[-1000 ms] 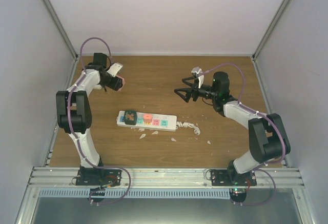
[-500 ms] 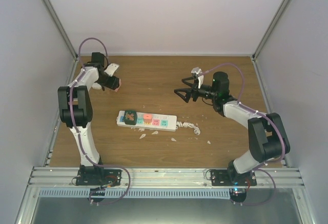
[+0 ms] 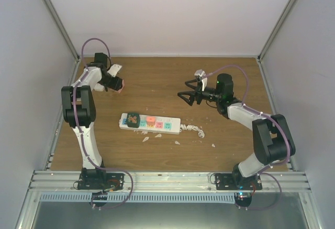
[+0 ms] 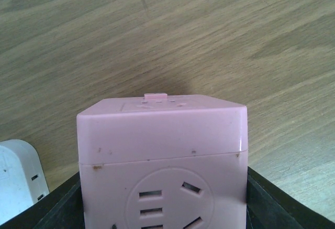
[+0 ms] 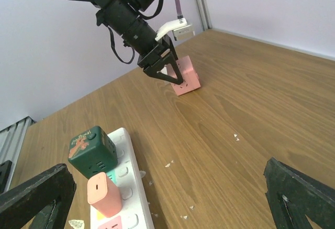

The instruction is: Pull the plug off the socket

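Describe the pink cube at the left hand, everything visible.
The pink cube plug is a smooth, plastic-looking block with faintly scuffed edges. One face carries a round recess with outlet slots; a small tab shows on its far edge. It sits between the left hand's black fingers, which lie against both sides, seemingly resting on the table far left, apart from the socket.

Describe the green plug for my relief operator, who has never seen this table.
Find the long white power strip lying mid-table on the wood. At the end away from its coiled cord stands a dark green cube plug. Its neighbour is a slimmer salmon-pink plug; of the two, only the green one is a cube with an orange mark on top.
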You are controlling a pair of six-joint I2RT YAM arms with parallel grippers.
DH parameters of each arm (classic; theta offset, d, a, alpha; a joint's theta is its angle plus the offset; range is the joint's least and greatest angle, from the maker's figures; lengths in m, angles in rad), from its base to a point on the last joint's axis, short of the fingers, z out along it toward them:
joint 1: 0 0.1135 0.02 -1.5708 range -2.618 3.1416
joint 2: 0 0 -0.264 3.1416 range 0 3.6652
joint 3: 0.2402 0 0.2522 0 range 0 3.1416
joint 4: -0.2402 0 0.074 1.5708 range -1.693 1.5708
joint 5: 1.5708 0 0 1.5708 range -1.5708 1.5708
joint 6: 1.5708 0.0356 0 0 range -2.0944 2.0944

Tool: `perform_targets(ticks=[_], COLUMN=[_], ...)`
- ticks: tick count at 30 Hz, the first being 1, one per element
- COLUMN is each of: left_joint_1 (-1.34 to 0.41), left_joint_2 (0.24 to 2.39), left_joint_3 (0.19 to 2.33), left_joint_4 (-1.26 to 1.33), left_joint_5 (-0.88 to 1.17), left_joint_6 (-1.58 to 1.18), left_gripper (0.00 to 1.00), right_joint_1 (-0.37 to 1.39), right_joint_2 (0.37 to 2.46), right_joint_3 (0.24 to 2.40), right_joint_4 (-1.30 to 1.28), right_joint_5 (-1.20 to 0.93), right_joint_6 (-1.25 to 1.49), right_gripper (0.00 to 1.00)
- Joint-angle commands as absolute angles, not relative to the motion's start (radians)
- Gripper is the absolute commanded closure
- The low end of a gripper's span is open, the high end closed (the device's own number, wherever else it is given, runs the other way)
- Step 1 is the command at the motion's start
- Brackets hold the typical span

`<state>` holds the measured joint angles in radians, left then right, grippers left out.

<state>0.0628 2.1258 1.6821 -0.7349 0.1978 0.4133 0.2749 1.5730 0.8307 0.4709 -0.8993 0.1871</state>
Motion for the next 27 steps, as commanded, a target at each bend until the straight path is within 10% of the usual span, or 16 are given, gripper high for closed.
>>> perform_targets(ticks=[1, 13, 27], left_joint_1=[0.072, 0.074, 0.064], left_joint_2=[2.137, 2.045, 1.779], left_joint_3=[1.71, 1.699, 1.542], left_joint_4=[-0.734, -0.755, -0.764], left_joint_5=[0.219, 0.268, 0.562], left_joint_6=[0.407, 0.483, 0.735], left_gripper=[0.51, 0.14, 0.01], right_joint_1=[0.278, 0.284, 0.362], right_joint_2=[1.585, 1.616, 1.696], right_joint_3=[0.832, 0.846, 0.945], right_joint_4=[0.489, 0.434, 0.158], right_joint_5=[-0.927, -0.967, -1.008], right_joint_6=[0.155, 0.049, -0.257], right_gripper=[0.0, 0.0, 0.0])
